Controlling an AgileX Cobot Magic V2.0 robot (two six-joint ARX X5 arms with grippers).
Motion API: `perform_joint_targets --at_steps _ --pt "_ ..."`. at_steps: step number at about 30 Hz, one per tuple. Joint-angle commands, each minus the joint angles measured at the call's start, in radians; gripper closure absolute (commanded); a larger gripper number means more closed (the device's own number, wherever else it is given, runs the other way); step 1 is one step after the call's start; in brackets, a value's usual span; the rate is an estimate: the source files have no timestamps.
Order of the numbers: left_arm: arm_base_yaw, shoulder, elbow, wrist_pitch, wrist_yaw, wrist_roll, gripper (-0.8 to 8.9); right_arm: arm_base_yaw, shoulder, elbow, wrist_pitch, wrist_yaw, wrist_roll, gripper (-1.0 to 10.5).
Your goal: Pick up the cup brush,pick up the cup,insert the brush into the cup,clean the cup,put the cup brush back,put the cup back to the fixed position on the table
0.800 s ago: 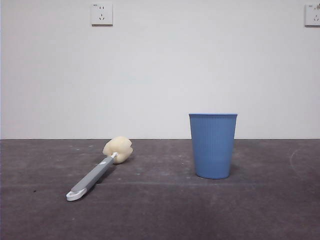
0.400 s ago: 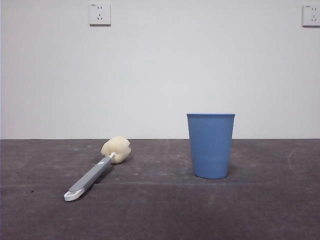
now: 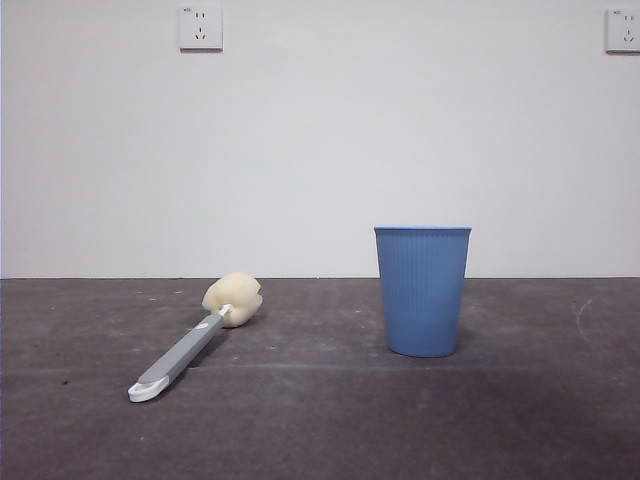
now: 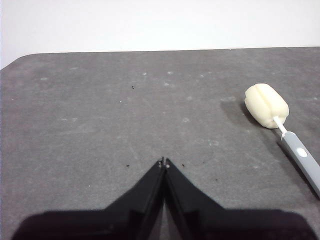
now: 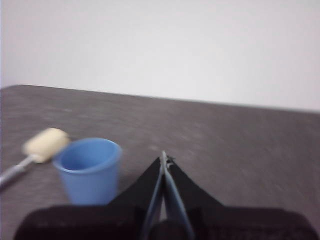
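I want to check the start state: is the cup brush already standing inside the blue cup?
No, the cup brush lies flat on the table, apart from the upright cup.

white wall (image 3: 320, 150), 2 sockets (image 3: 200, 27)

The left pincer (image 4: 164, 162) has two matte black jaws, each a flat wedge that narrows to a fine point. The tips carry small pale specks. The right pincer (image 5: 164, 156) has the same black wedge shape, with a grey-blue sheen along the inner edges.
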Motion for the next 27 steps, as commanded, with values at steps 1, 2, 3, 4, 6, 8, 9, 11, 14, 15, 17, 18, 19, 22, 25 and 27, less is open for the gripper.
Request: perform_joint_targets --at_steps 1,2,3,4,6,8,9,11,14,15,17,18,19,22,25,27 --pt "0.003 -0.002 -0.013 0.005 0.006 -0.003 8.17 -0.028 -0.037 -0.058 0.017 0.055 0.064 9.4" --pt "0.003 -0.002 -0.013 0.005 0.006 -0.003 8.17 -0.038 -0.047 -0.072 0.017 0.072 0.072 9.4" --pt "0.003 -0.002 -0.013 0.005 0.006 -0.003 8.17 -0.049 -0.059 -0.087 0.017 0.076 0.072 9.4" --pt "0.003 -0.002 -0.013 0.005 0.006 -0.003 8.17 -0.060 -0.071 -0.102 0.017 0.076 0.072 9.4" --pt "0.003 -0.002 -0.013 0.005 0.006 -0.003 8.17 -0.077 -0.097 -0.130 0.017 0.075 0.082 9.4" --pt "0.003 -0.002 -0.013 0.005 0.006 -0.003 8.17 -0.093 -0.126 -0.164 0.021 0.063 0.091 9.4" --pt "0.003 -0.002 -0.013 0.005 0.006 -0.003 8.17 -0.101 -0.122 -0.182 0.025 0.059 0.101 9.4" --pt "0.003 -0.002 -0.013 0.004 0.006 -0.003 8.17 -0.113 -0.122 -0.187 -0.039 0.060 0.106 9.4" --pt "0.003 -0.002 -0.013 0.004 0.006 -0.003 8.17 -0.128 -0.122 -0.187 -0.089 0.060 0.078 9.4" --pt "0.003 -0.002 -0.013 0.004 0.006 -0.003 8.17 -0.132 -0.122 -0.187 -0.088 0.060 0.075 9.4" --pt "0.003 -0.002 -0.013 0.007 0.006 -0.003 8.17 -0.132 -0.122 -0.187 -0.088 0.058 0.066 9.4" --pt "0.003 -0.002 -0.013 0.007 0.006 -0.003 8.16 -0.132 -0.122 -0.187 -0.088 0.055 0.064 9.4" --pt "0.003 -0.002 -0.013 0.007 0.006 -0.003 8.17 -0.131 -0.122 -0.187 -0.088 0.045 0.058 9.4" --pt "0.003 -0.002 -0.013 0.007 0.006 -0.003 8.17 -0.130 -0.122 -0.187 -0.087 0.035 0.023 9.4" --pt "0.003 -0.002 -0.013 0.007 0.006 -0.003 8.17 -0.130 -0.122 -0.187 -0.086 0.045 0.037 9.4" --pt "0.003 -0.002 -0.013 0.007 0.006 -0.003 8.17 -0.130 -0.122 -0.187 -0.083 0.044 0.037 9.4"
